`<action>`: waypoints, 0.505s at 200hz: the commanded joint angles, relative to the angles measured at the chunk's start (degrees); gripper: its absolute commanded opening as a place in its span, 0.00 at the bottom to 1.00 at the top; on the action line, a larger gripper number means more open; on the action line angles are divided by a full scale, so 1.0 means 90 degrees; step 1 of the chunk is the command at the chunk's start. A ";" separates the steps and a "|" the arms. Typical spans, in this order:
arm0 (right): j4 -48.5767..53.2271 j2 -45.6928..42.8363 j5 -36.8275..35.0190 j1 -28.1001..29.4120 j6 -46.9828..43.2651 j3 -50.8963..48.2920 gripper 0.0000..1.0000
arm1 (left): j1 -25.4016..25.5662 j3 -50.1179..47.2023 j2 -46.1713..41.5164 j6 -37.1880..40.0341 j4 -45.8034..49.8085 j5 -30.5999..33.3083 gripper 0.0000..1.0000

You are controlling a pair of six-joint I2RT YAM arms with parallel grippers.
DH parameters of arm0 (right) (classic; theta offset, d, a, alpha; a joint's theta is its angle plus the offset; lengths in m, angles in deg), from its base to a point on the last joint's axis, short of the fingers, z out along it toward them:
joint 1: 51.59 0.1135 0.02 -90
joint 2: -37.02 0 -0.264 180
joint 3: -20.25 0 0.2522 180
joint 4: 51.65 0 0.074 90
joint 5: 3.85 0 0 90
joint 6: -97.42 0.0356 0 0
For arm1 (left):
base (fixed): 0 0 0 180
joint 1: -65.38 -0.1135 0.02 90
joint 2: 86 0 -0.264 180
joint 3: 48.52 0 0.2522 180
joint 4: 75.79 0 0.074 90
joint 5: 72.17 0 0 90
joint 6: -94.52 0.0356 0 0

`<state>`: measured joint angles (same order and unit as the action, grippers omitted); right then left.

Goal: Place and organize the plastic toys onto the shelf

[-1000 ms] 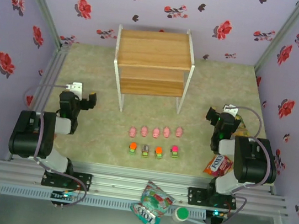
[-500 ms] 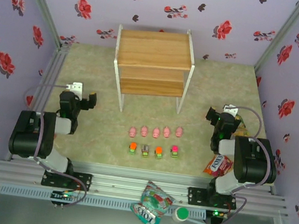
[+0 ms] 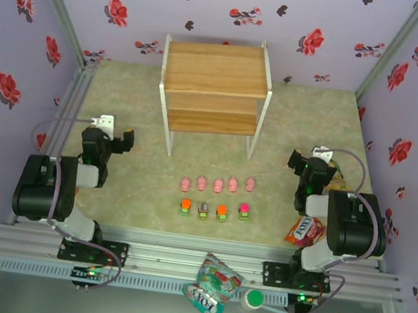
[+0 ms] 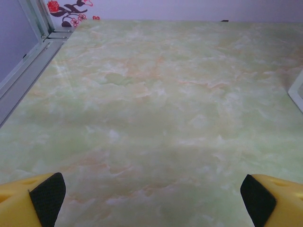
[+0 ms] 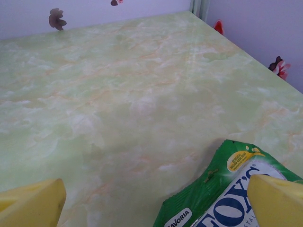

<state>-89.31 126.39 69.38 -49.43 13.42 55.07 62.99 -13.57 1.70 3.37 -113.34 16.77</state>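
With the left hand (image 4: 151, 196) and right hand (image 5: 154, 203) both released and empty, neighbours among the closely rowed tiny pink plastic pig figures (image 3: 218, 182) could be toppled when one is grasped.

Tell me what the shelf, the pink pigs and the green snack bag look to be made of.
Shelf: light wooden boards with visible grain, matt, on thin white legs, probably painted metal. Pink pigs: likely moulded plastic, uniform pink, too small to judge the finish. Green snack bag: thin printed plastic film, slightly glossy, creased.
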 commanded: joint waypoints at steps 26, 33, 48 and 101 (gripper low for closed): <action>-0.0637 -0.0096 -0.0226 0.0234 -0.0231 -0.0274 0.98 | -0.0051 -0.0819 -0.0398 -0.0253 -0.1214 0.0392 1.00; -0.0727 -0.0176 -0.0458 0.0307 -0.0299 -0.0342 0.97 | -0.0032 -0.0899 -0.0504 -0.0253 -0.1250 0.0446 1.00; -0.0683 -0.0514 -0.0572 0.0341 -0.0302 -0.0463 0.96 | 0.0033 -0.1006 -0.0811 -0.0220 -0.1211 0.0623 1.00; 0.0233 -0.1752 -0.1462 0.0843 -0.0578 -0.0513 0.99 | 0.0915 -0.1067 -0.2599 0.0321 -0.0074 0.1411 1.00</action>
<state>-91.54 116.22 63.15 -44.49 10.75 50.77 68.76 -22.59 -15.06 4.11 -117.18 24.99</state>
